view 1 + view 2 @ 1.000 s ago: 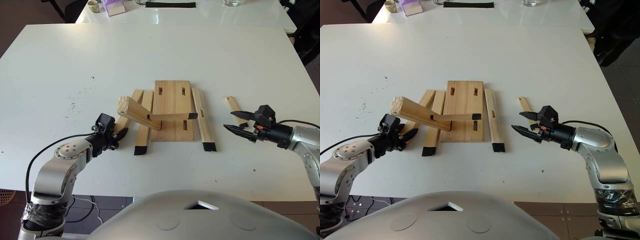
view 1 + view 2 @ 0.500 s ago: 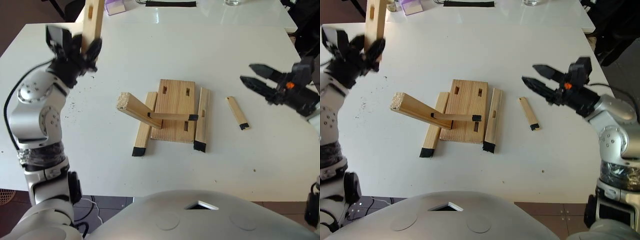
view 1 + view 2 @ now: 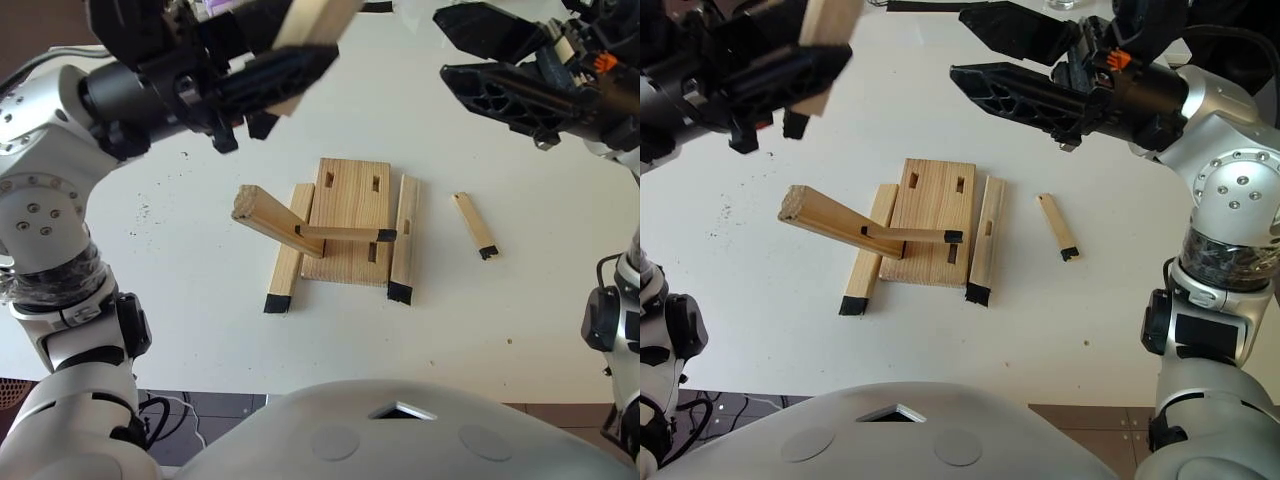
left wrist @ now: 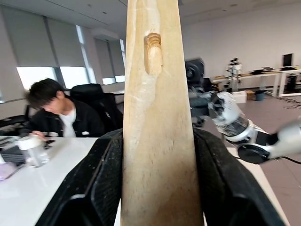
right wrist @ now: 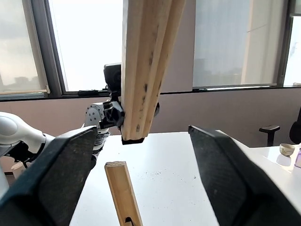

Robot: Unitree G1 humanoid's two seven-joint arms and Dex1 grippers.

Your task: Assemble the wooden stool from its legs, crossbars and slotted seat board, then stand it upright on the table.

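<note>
Leg (image 3: 305,20) clamped in left gripper (image 3: 270,45), held high above table (image 3: 150,260) - I judge, to bring it within reach of other arm. Right gripper (image 3: 440,43) opposite, fingers wide apart, nothing in it - ready, I think, to take or steady leg. Seat board (image 3: 345,200) flat on table, loose legs (image 3: 285,270) at both its sides, joined leg-and-crossbar (image 3: 268,218) standing upright in its slot. Short crossbar (image 3: 472,224) apart, to right.

Readable text, numbers, signs: none. Pale wooden stool leg (image 4: 160,141), slotted light-wood seat board (image 3: 348,220), white table (image 3: 200,340): no lettering legible on any surface.
</note>
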